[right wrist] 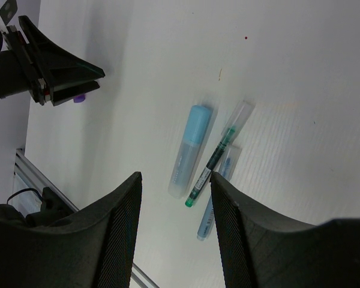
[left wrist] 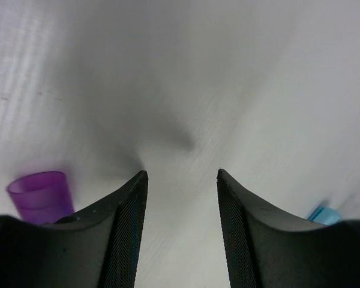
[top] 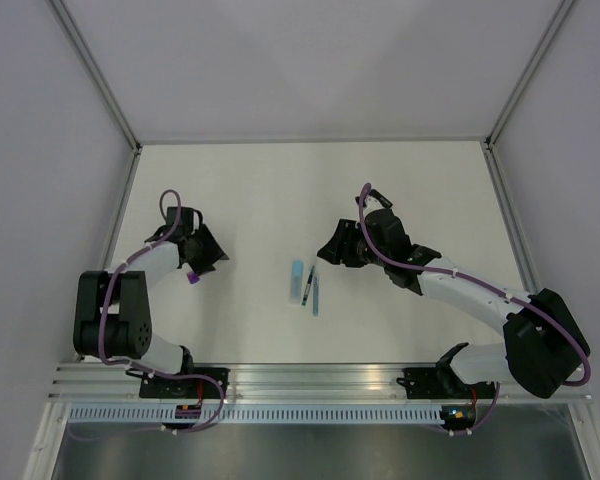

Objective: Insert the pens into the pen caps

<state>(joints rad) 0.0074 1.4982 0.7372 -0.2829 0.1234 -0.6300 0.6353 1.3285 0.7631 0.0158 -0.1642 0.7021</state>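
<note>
So the job looked barely begun: a purple cap (left wrist: 41, 195) sat loose on the worktop (top: 280, 190) right beside the left hand (left wrist: 183, 174), which was partly open and empty. The right hand (right wrist: 175, 177) gaped empty too, near the highlighter (right wrist: 189, 150), dark pen (right wrist: 213, 165) and blue pen (right wrist: 207, 216) lying mid-worktop. Couldn't tell if those were capped.

White arm links (top: 156, 262), black joints (top: 110, 312), purple cables (top: 163, 212), ribbed black fingers (left wrist: 123, 240)
</note>
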